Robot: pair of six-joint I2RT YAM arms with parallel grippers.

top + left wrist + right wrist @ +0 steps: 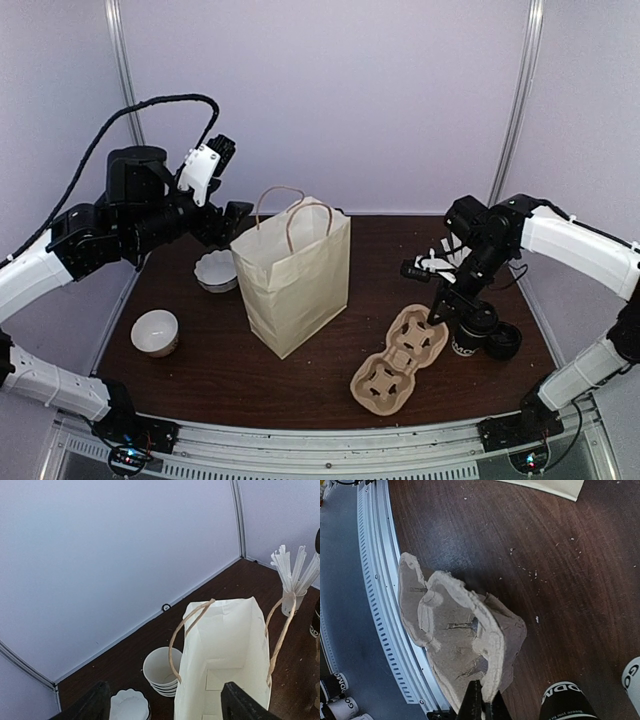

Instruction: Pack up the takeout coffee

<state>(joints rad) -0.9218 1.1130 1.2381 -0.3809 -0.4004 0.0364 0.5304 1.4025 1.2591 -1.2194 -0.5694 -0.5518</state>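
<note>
The takeout coffee [470,333], a black cup with white lettering, stands on the table's right side, just right of the brown pulp cup carrier [400,360]. It also shows in the right wrist view as the black cup [565,704] at the bottom edge. My right gripper [484,707] is shut on the carrier's [455,630] raised rim, close to the cup; from above the right gripper [437,316] sits at the carrier's far end. The cream paper bag [295,275] stands open mid-table. My left gripper [166,707] hangs open to the left of the bag, holding nothing.
A white lettered cup with white sticks [292,597] stands behind the coffee. A stack of white cups [161,672] and a scalloped dish [129,706] sit left of the bag. A white bowl [155,332] is at front left. A black round item [503,342] lies right of the coffee.
</note>
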